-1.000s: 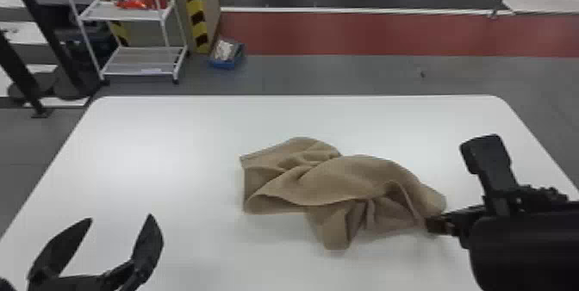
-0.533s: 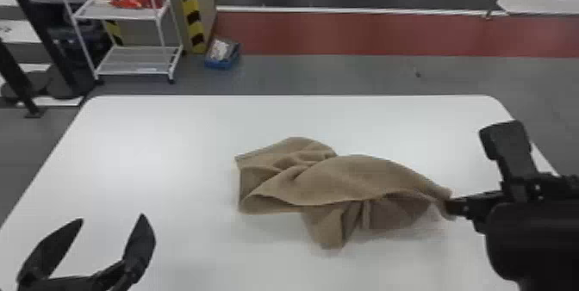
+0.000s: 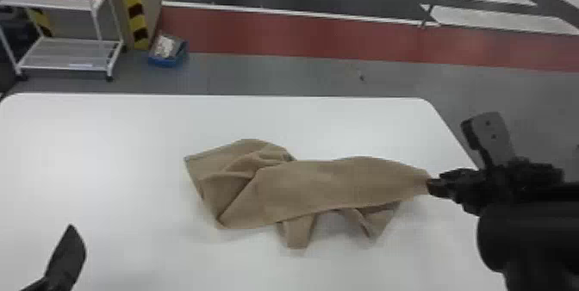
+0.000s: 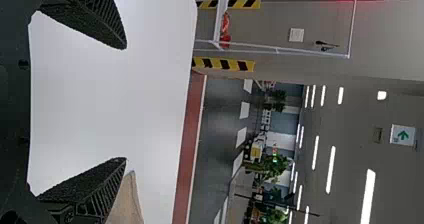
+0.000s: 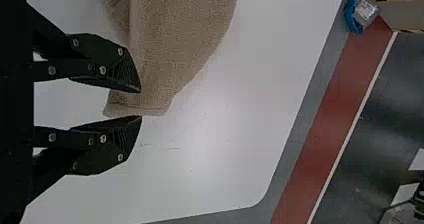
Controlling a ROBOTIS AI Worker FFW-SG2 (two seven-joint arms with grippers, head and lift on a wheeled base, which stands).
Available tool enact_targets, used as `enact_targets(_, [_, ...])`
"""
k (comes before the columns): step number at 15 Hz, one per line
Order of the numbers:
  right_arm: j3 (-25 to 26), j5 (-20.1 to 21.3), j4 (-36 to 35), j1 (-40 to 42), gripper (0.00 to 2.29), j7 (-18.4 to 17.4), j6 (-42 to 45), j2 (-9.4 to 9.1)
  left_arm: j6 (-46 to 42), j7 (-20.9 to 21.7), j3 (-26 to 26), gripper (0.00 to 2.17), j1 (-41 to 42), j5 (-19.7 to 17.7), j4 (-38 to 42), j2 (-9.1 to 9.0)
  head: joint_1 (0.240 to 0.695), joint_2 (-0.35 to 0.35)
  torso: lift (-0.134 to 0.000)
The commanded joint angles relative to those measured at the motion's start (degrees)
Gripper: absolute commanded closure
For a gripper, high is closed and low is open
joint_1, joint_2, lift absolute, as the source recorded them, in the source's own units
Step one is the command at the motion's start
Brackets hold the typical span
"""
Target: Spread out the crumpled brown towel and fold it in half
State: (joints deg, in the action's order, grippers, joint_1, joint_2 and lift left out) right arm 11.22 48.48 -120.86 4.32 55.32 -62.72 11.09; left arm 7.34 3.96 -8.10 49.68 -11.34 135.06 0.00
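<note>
Evidently mid-spread, the brown towel (image 3: 319,187) lies rumpled across the white table (image 3: 107,139); your right gripper (image 5: 141,103) stands at its right end, fingers slightly parted, cloth showing at the gap; your left gripper (image 4: 125,103) is apart from the cloth, fingers wide; next, you likely need a firm corner pinch, then an opening pull before any folding.

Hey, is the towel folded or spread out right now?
Neither; the towel is crumpled. Creases bunch toward its left end, and loose flaps poke out from under its near side.
</note>
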Motion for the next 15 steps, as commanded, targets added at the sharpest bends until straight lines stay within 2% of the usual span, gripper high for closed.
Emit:
enact_targets(1, [1.7, 1.0, 0.4, 1.0, 0.02, -0.3, 4.6, 0.07, 0.0, 0.0, -0.2, 0.09, 0.0, 0.0, -0.1, -0.15, 0.695, -0.197, -0.125])
enact_targets(5, [2.4, 3.2, -1.2, 4.1, 0.07, -0.7, 15.1, -0.02, 0.0, 1.1, -0.3, 0.09, -0.3, 0.0, -0.4, -0.15, 0.695, -0.218, -0.125])
enact_targets(7, [4.6, 2.3, -2.1, 7.8, 0.07, -6.3, 28.8, -1.34, 0.0, 4.1, -0.4, 0.09, -1.0, 0.1, -0.4, -0.15, 0.695, -0.22, -0.125])
enact_targets(8, [6.1, 0.0, -2.4, 8.1, 0.07, -8.6, 29.2, -2.57, 0.2, 6.9, -0.6, 0.08, -1.7, 0.1, -0.3, -0.15, 0.695, -0.225, -0.125])
enact_targets(9, [8.7, -3.8, -3.1, 8.1, 0.07, -8.6, 26.7, -3.62, 1.8, 9.9, -0.7, 0.07, -2.4, 0.1, -0.1, -0.15, 0.695, -0.229, -0.125])
enact_targets(10, [10.7, -5.6, -4.1, 8.5, 0.08, -8.6, 24.6, -4.06, 6.0, 12.8, -0.8, 0.07, -3.3, 0.3, 0.4, -0.15, 0.695, -0.235, -0.125])
enact_targets(12, [13.8, -6.8, -4.3, 9.3, 0.08, -8.8, 24.4, -4.41, 16.0, 16.3, -0.3, 0.07, -7.9, 1.1, 0.5, -0.15, 0.695, -0.269, -0.125])
enact_targets(13, [14.4, -7.4, -3.8, 9.7, 0.08, -9.0, 24.4, -4.24, 22.1, 18.7, 0.3, 0.08, -11.1, 2.3, -0.1, -0.15, 0.695, -0.314, -0.125])
enact_targets(15, [13.7, -7.3, -1.8, 10.2, 0.08, -9.0, 25.5, -4.06, 25.0, 21.3, 2.9, 0.1, -16.5, 7.3, -3.7, -0.15, 0.695, -0.35, -0.125])
